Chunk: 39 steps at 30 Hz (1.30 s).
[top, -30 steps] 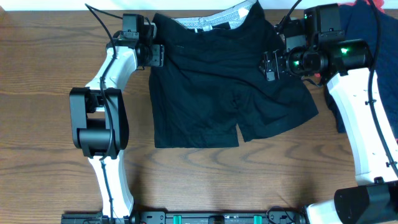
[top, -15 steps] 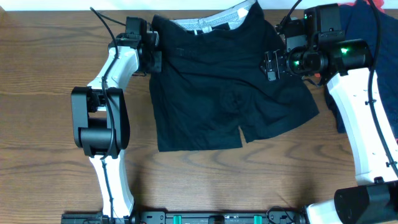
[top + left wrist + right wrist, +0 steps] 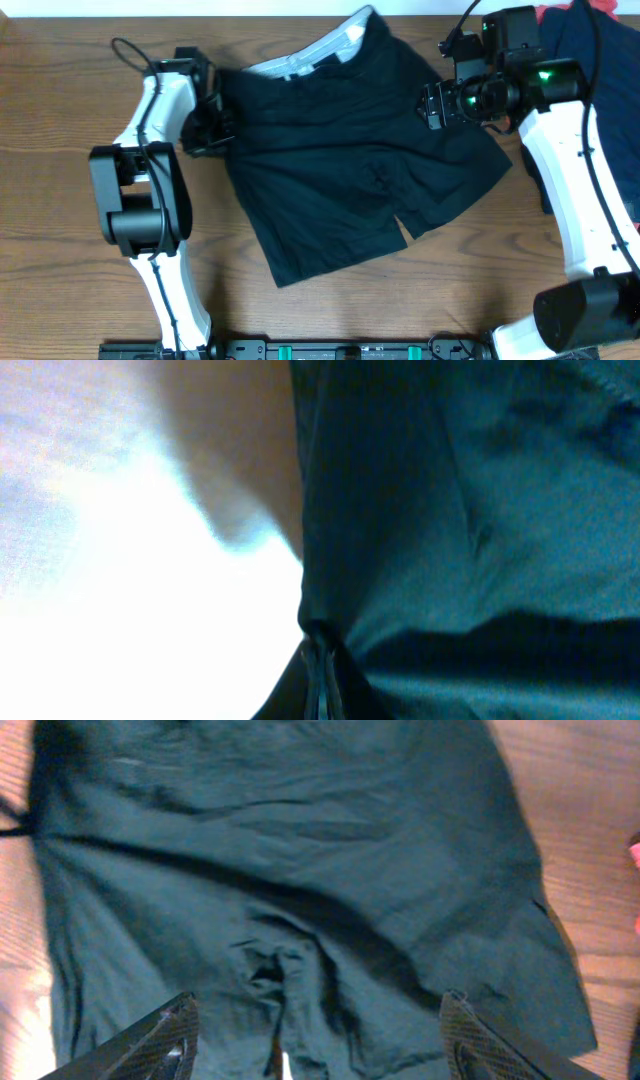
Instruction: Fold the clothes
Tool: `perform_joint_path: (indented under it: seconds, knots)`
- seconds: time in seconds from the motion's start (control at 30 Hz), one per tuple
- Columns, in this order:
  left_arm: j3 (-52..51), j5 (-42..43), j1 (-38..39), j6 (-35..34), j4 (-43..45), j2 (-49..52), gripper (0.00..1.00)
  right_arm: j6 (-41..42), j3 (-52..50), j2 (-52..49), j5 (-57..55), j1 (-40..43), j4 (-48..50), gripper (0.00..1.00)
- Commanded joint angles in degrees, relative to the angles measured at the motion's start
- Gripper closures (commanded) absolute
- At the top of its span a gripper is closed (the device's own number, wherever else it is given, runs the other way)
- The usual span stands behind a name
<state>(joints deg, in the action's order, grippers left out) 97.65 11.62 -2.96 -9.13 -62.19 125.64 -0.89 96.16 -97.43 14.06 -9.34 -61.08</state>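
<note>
The clothes (image 3: pixel 340 170), a pair of black shorts, lie spread and skewed on the wooden table, with the whitish waistband lining (image 3: pixel 300 62) showing at the far edge. My left gripper (image 3: pixel 213 128) is shut on the shorts' left side edge. In the left wrist view the dark cloth (image 3: pixel 450 510) bunches into a pinch at the left gripper (image 3: pixel 322 670). My right gripper (image 3: pixel 430 105) hovers open over the shorts' right hip. In the right wrist view its fingers (image 3: pixel 160 1040) stand wide apart above the crotch seam of the clothes (image 3: pixel 300 850), holding nothing.
A dark blue garment (image 3: pixel 575 45) and a bit of red cloth (image 3: pixel 600 8) lie at the far right corner, behind my right arm. Bare wooden table (image 3: pixel 70 260) stretches along the left and front. A black rail (image 3: pixel 350 350) runs along the front edge.
My left gripper closed on the shorts' left edge and dragged it left and towards the front, so the shorts turned and shifted. The right gripper stayed in place.
</note>
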Motion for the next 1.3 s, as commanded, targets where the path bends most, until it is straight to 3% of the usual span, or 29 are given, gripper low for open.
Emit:
perform_joint_path:
  seconds: [0.0,0.27,0.43,0.6,0.8,0.87,1.0,1.1,1.27]
  knots:
    - [0.9,-0.8,-2.9,-2.6,-5.2,-1.7,0.94,0.6,0.0,-2.5,-0.3,-0.5,-0.1,0.24]
    - [0.9,-5.7,-7.8,-0.6,-16.4,-1.7,0.94,1.3,0.0,-6.8,0.0,-0.5,0.7,0.22]
    - [0.9,-5.7,-8.2,1.2,-18.3,-2.3,0.92,1.3,0.0,-9.7,8.2,-0.7,0.9,0.16]
    - [0.9,-5.7,-8.2,1.4,-18.5,-7.5,0.48,1.3,0.0,-12.4,10.0,-3.0,0.7,0.16]
    - [0.9,-5.7,-8.2,2.1,-17.3,-18.8,0.29,1.3,-0.1,-13.7,10.4,-8.6,1.2,0.16]
    - [0.9,-5.7,-8.2,2.3,-15.8,-22.5,0.28,1.3,-0.5,-14.4,10.4,-10.6,1.4,0.24]
    - [0.9,-5.7,-8.2,2.3,-11.8,-27.4,0.28,1.3,-1.6,-16.7,10.4,-14.4,1.6,0.76]
    - [0.9,-5.7,-8.2,2.2,-10.3,-28.7,0.28,1.3,-2.5,-19.0,10.4,-16.6,1.6,0.97]
    - [0.9,-5.7,-8.2,2.2,-10.1,-28.2,0.28,-2.1,-3.3,-22.5,9.7,-18.8,1.5,0.99]
